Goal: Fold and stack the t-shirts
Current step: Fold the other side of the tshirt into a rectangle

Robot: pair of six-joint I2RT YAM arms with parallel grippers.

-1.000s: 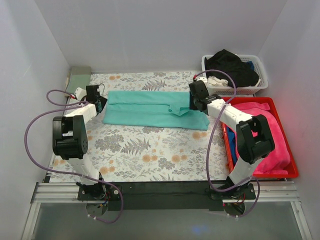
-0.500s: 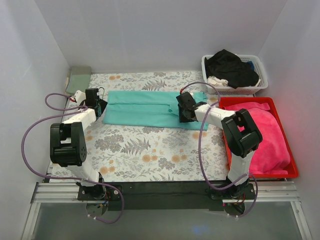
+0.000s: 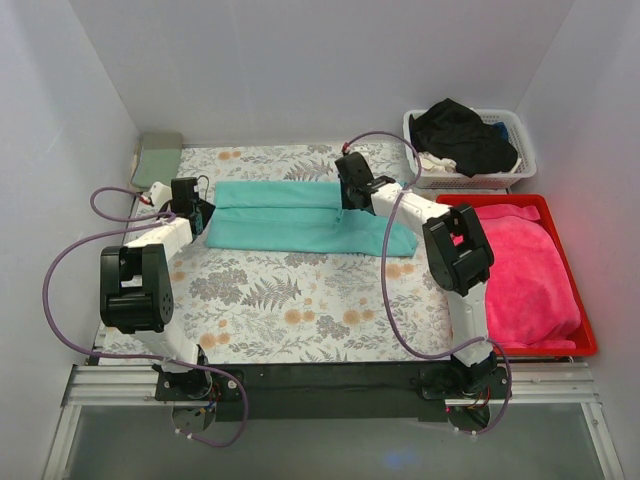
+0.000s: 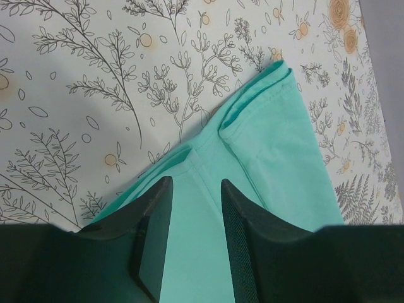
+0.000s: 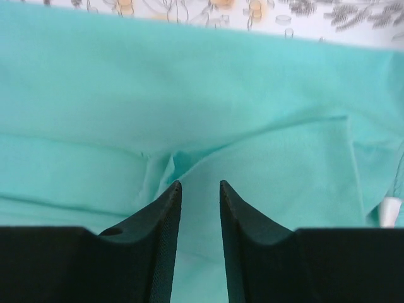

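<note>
A teal t-shirt [image 3: 290, 218] lies folded into a long strip across the back of the patterned table cover. My left gripper [image 3: 199, 212] sits at its left end; in the left wrist view [image 4: 196, 183] its jaws stand narrowly apart over the flat teal cloth [image 4: 271, 158]. My right gripper [image 3: 347, 188] is over the shirt's upper edge, right of the middle. In the right wrist view [image 5: 199, 183] its jaws are a little apart above a wrinkle in the cloth [image 5: 189, 95]. A white neck label [image 5: 389, 211] shows at the right.
A white basket [image 3: 520, 135] holding a black garment [image 3: 460, 130] stands at the back right. A red tray [image 3: 578, 300] with pink cloth [image 3: 525, 270] lies along the right side. A folded sage-green cloth [image 3: 158, 158] lies at the back left corner.
My right gripper has moved left and toward the back along the shirt, from its right end to right of the middle. The left gripper has stayed at the left end.
</note>
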